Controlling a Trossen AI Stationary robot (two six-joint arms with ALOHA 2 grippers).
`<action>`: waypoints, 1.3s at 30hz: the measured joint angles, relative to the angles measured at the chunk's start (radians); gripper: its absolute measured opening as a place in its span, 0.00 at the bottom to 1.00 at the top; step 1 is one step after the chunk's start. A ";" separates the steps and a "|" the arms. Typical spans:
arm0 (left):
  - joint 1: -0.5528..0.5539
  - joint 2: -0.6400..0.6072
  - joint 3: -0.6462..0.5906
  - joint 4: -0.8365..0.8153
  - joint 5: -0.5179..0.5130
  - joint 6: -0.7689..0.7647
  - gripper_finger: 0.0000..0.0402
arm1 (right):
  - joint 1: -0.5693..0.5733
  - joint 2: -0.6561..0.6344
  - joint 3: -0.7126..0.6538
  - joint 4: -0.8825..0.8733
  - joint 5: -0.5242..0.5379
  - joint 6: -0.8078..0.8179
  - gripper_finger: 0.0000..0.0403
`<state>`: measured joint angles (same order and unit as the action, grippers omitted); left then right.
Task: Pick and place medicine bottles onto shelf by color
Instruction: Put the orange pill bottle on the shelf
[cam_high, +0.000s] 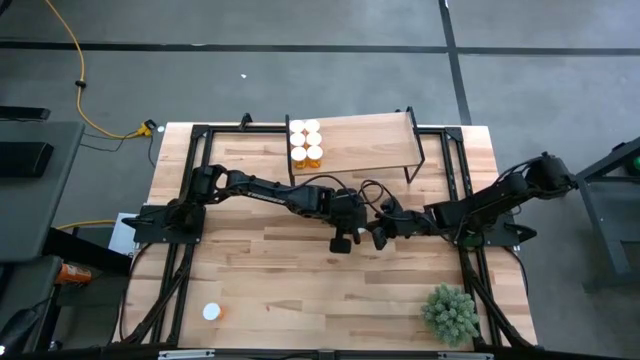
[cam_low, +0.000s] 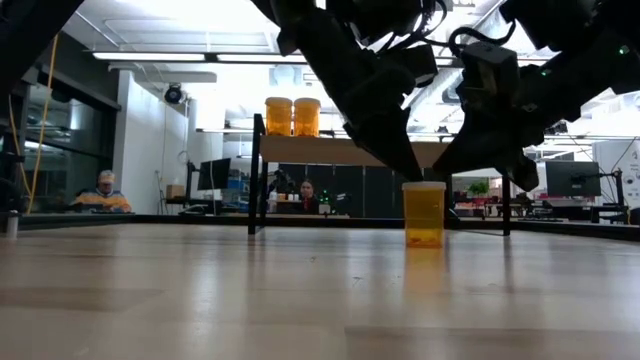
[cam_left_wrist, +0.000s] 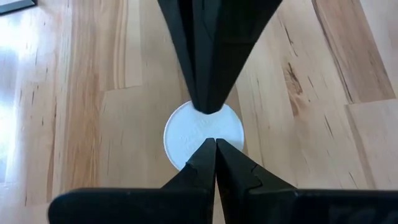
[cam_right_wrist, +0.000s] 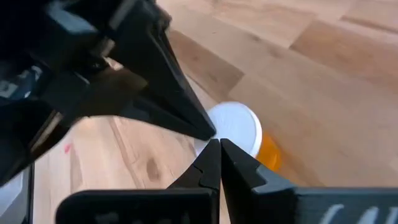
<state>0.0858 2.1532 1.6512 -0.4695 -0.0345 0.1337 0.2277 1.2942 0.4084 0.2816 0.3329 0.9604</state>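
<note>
Low view puts one small translucent amber pill bottle with a white cap (cam_low: 424, 214) upright on the butcher-block tabletop (cam_low: 300, 300), near its middle, with both dark arms coming down over it. Neither holds it: the left gripper (cam_left_wrist: 210, 127) has its two fingers pressed tip to tip, nothing between them, poised right above the white cap. The right gripper (cam_right_wrist: 214, 144) is likewise clenched on nothing, its tips just beside the same cap, close to the left one's.

To do the pick well, I judge that only one arm should take this bottle. The chosen jaws need to part wider than the cap, drop so the pads sit on the amber body below the cap, and then close square, because a light bottle nudged by a closed tip could tip or skid. The other arm would do best to back away first, since the two grippers crowd each other over the bottle.

Another capped bottle (cam_high: 211, 312) stands alone near the tabletop's near left corner, and a small green plant (cam_high: 450, 312) by the near right corner.

Farther off, the low light-wood shelf on a black metal frame (cam_high: 370, 142) sits at the far edge, carrying a cluster of white-capped amber bottles (cam_high: 306, 143) at its left end.
</note>
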 joint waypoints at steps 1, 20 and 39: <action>0.000 0.000 0.000 0.001 0.000 0.000 0.00 | 0.003 0.001 0.000 0.000 -0.004 0.000 0.00; 0.000 0.001 0.000 0.008 -0.004 0.000 0.00 | 0.001 0.060 0.005 0.010 -0.045 -0.001 0.00; 0.001 0.006 0.107 -0.086 -0.034 0.034 0.00 | 0.002 -0.111 0.000 -0.089 0.035 -0.072 0.00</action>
<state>0.0868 2.1590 1.7580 -0.5554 -0.0687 0.1680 0.2295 1.1830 0.4084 0.1930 0.3682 0.8886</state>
